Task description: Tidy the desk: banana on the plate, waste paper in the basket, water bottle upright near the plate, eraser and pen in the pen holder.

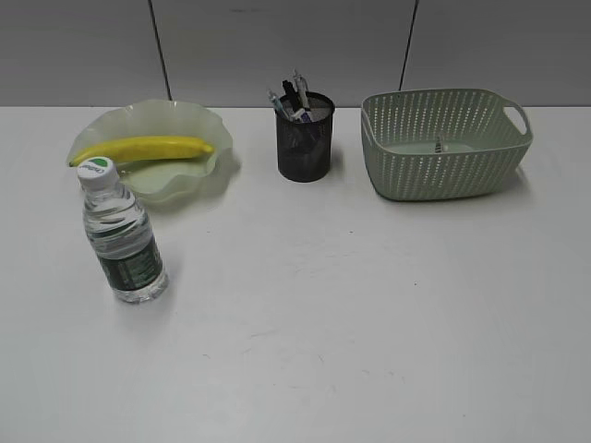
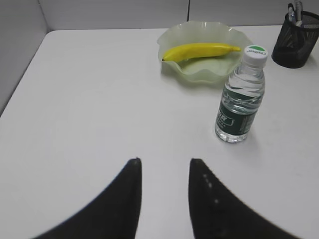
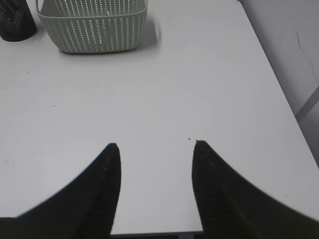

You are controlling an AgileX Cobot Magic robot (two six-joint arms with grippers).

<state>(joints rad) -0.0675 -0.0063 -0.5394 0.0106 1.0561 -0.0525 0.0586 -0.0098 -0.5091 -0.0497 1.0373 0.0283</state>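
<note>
Banana [image 1: 143, 148]: lying across the plate [image 1: 199, 118], long axis running left to right in the exterior view, dark tip toward the left rim.
Plate: back left of the desk [image 1: 369, 314], just behind the bottle.
Bottle [image 1: 122, 235]: standing upright on its base, cap on top, just in front of the plate, apart from it by a narrow strip of desk.
Pen holder [image 1: 305, 138]: back centre, between plate and basket; pens and other small items poking above the rim; eraser not to be told apart among them.
Basket [image 1: 443, 143]: back right; something small and pale on its floor, too unclear to call paper.
Loose items: none seen lying on the open desk in any view.
Left gripper [image 2: 164, 174]: released, jaws parted with bare desk between them, holding nothing; pulled back toward the near edge.
Right gripper [image 3: 155, 154]: released, jaws spread wider, nothing between them; over bare desk, well short of the basket.
Key relation: bottle ahead and to the right of the left gripper, long axis vertical; left arm clearly the nearer one, right arm well apart from it.
Judgement: task looks finished or nearly so; any last touch on the bottle best left to the left arm, coming in from the side.
</note>
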